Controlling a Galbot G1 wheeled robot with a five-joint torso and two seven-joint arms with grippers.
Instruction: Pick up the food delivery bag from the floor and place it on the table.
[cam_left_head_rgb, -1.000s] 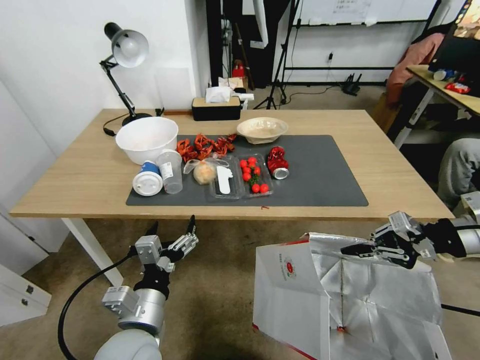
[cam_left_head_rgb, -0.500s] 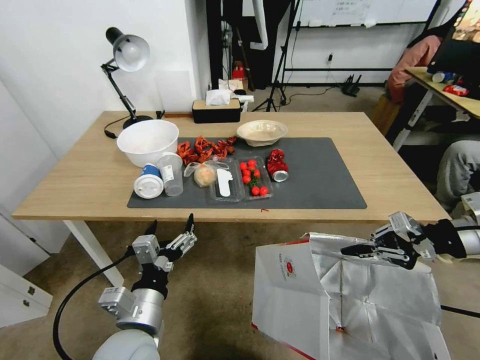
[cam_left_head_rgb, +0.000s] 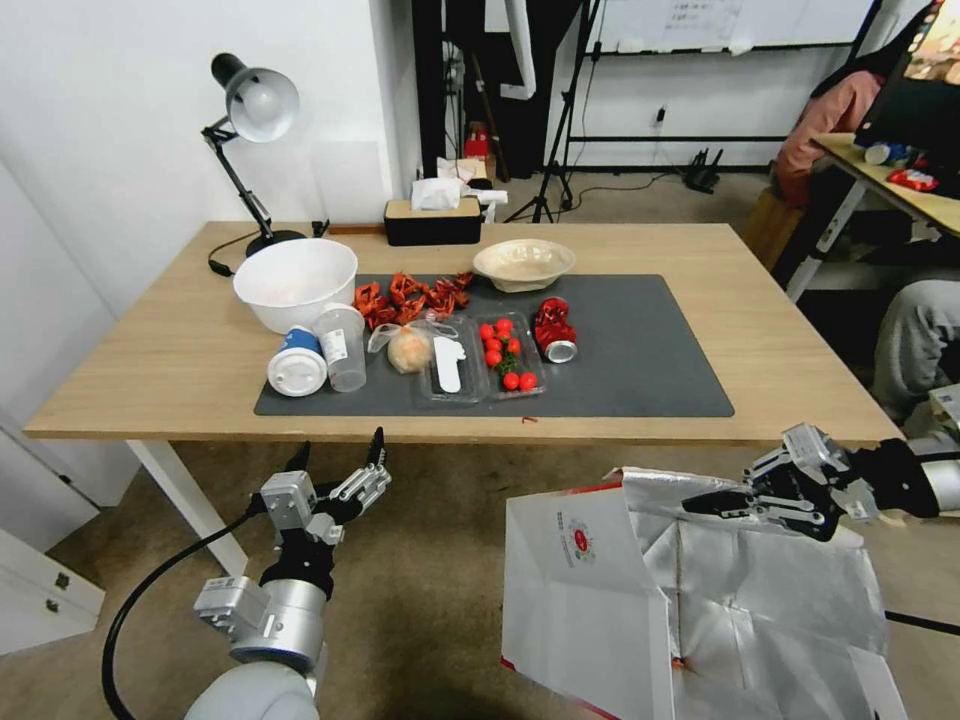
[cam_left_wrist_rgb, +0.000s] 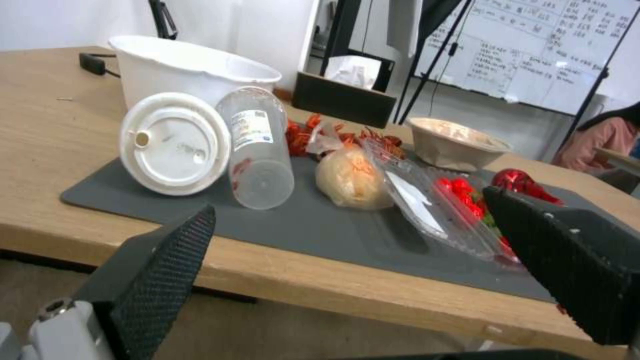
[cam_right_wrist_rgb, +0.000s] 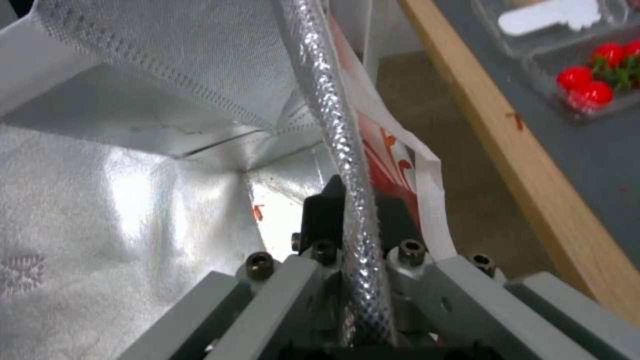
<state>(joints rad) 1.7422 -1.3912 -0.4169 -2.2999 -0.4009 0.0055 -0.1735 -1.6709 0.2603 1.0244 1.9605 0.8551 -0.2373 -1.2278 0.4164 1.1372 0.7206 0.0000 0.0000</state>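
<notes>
Since a moment ago, the food delivery bag has risen a little, and the right gripper is still pinched tight on its shiny foil rim, down on the floor in front of the table. On the table's grey mat sit two bowls, a white one and a tan one, two tipped cups, a tray of tomatoes and one red can. The left gripper hangs under the table edge with its fingers spread wide

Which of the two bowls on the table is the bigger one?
The white bowl beside the lamp; the beige bowl is shallower.
</notes>
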